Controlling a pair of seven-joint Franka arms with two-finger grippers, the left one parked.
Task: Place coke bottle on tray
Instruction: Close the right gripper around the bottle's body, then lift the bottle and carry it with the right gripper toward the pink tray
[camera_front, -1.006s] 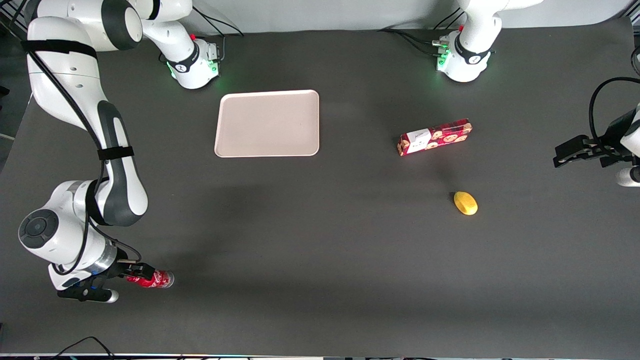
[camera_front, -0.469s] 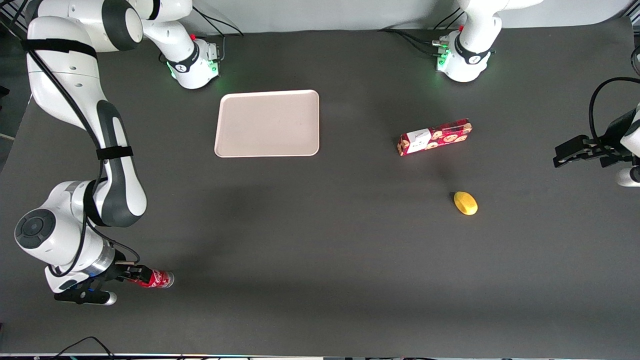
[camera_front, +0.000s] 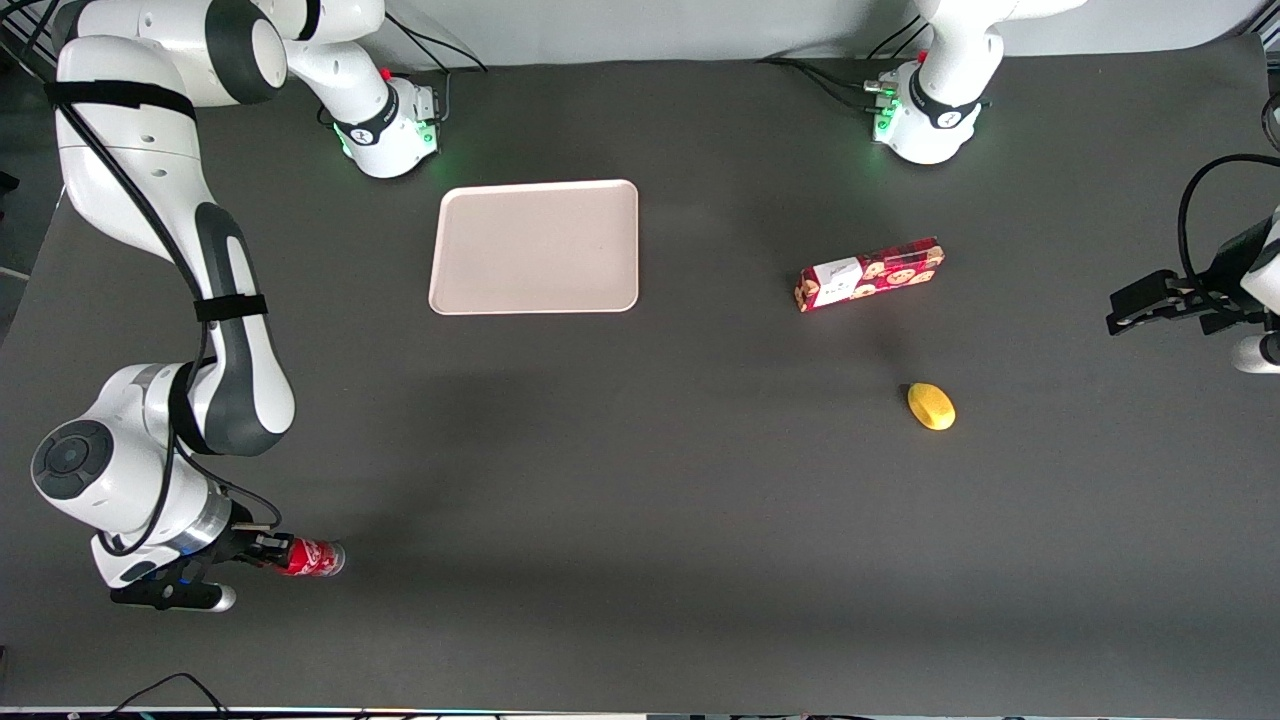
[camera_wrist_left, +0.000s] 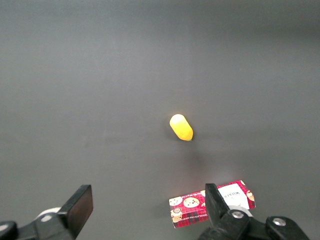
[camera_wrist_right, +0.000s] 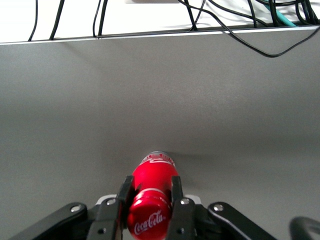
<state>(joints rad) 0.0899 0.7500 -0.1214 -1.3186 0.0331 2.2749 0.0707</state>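
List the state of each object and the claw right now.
coke bottle: on its side, pinched at the neck end between the claw's fingers.
claw: shut on the coke bottle, above the table near its front edge, working arm's end.
tray: flat on table, nothing on it.
cookie box: lying flat.
yellow object: resting on table.

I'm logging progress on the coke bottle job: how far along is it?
Done: the gripper is closed around the coke bottle, near the table's front edge at the working arm's end. In hand: the grasp, with the bottle low at the table. Left: lifting and carrying it to the tray, which holds nothing yet.
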